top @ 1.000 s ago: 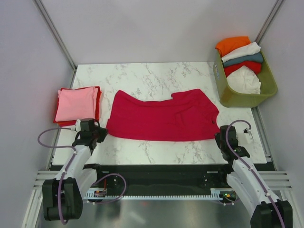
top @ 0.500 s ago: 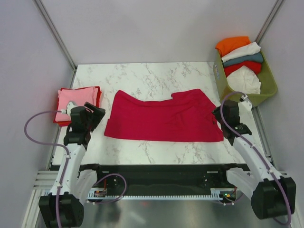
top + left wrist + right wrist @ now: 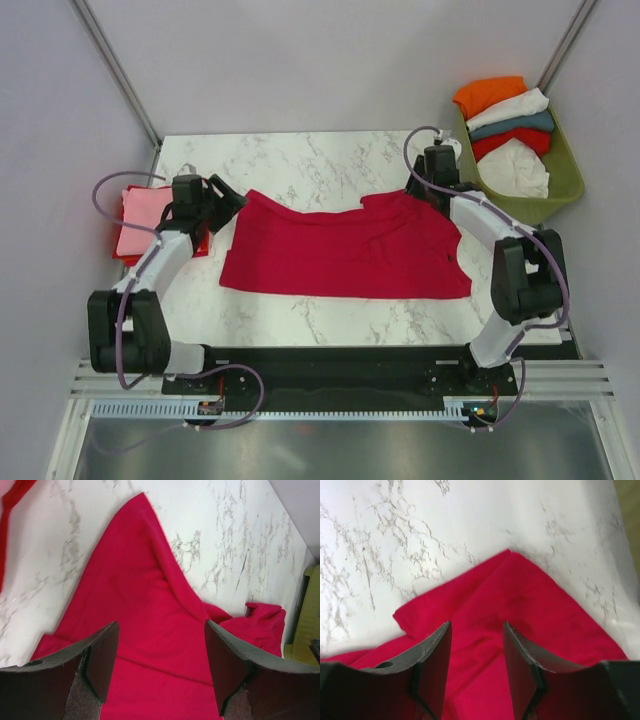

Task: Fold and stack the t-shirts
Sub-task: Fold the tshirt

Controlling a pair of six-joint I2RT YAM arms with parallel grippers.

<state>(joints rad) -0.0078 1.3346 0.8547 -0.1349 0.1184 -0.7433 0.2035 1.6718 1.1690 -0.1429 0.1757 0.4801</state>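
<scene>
Shifted from near hem to far corners of shirt [image 3: 345,245]. Apart and empty: left tool [image 3: 161,655], right tool [image 3: 476,660]. Far-edge fold likely next.

Free lanes: bare table [image 3: 310,160] strip behind the crimson t-shirt [image 3: 345,250], another in front of it. Left side blocked by the folded pink t-shirt [image 3: 135,215] stack, far right by the basket [image 3: 520,208]. The left gripper [image 3: 226,203] and right gripper [image 3: 430,193] occupy the shirt's far corners.

crimson shirt [image 3: 150,645] is cut off at the bottom of both wrist views, pink shirt [image 3: 138,225] is partly covered by the left arm [image 3: 160,262]
</scene>
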